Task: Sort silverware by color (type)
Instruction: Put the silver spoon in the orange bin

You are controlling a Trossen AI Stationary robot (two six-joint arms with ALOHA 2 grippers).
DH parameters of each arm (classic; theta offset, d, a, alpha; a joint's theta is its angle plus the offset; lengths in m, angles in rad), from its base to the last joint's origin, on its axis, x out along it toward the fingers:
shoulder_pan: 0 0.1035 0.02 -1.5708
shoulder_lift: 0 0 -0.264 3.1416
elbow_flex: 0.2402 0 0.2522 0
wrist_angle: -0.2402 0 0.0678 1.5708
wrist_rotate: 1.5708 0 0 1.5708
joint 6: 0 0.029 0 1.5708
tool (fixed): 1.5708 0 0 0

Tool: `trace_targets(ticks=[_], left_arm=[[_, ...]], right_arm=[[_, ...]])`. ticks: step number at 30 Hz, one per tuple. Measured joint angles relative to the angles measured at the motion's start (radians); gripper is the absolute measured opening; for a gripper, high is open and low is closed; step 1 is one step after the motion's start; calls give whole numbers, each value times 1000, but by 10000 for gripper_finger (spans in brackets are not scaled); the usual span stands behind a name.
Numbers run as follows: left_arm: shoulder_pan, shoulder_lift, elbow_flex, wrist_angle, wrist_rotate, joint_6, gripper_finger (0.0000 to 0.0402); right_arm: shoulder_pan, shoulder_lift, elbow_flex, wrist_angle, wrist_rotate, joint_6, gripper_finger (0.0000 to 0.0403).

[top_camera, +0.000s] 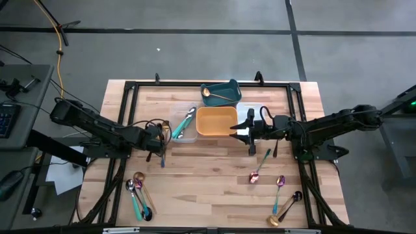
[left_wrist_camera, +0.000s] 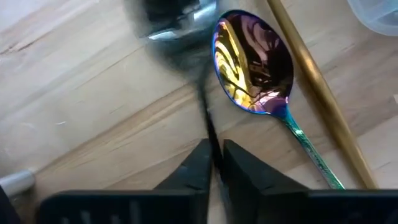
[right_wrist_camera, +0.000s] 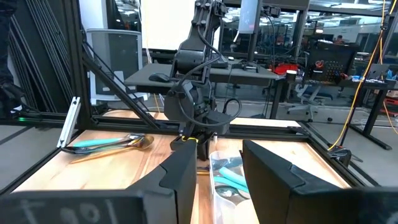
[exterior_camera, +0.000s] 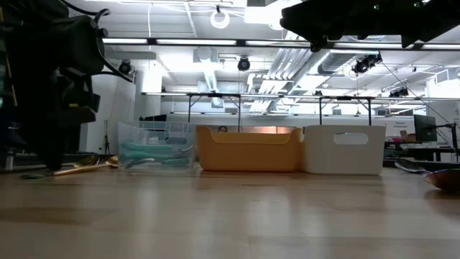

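My left gripper (left_wrist_camera: pixel 214 165) stands left of the middle of the table (top_camera: pixel 214 188), pointing steeply down and shut on a black spoon (top_camera: pixel 162 158). Beside that spoon, an iridescent spoon (left_wrist_camera: pixel 252 62) and a gold handle (left_wrist_camera: pixel 317 93) lie flat on the wood. My right gripper (right_wrist_camera: pixel 217 177) hovers open and level beside the orange tray (top_camera: pixel 216 121), with nothing between its fingers. More silverware lies near the front left (top_camera: pixel 138 192) and the front right (top_camera: pixel 279 195). My left gripper pinches the black spoon's thin handle (left_wrist_camera: pixel 208 140) between its two fingertips, coming from above. The handle runs on from the fingers to the blurred bowl (left_wrist_camera: pixel 177 25). Whether the bowl rests on the table I cannot tell.
A clear tray (top_camera: pixel 184 125) holds teal-handled pieces, and a teal tray (top_camera: pixel 221 93) behind the orange one holds a gold spoon. A white tray (exterior_camera: pixel 343 150) stands right of the orange tray. A black frame (top_camera: pixel 130 88) rims the table.
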Motion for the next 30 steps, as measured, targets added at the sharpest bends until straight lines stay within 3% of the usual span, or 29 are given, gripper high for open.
trace_targets(ticks=[10,18,23,30], left_arm=[[0,-5,0,-28,-13,12,5],[21,-80,34,-221,-230,-86,5],[15,-144,54,-202,-339,-54,5],[-46,-242,80,-54,-478,124,5]], right_arm=[[0,0,0,0,0,0,124],[0,0,0,-1,0,0,124],[0,0,0,-1,0,0,124],[0,0,0,-4,0,0,124]])
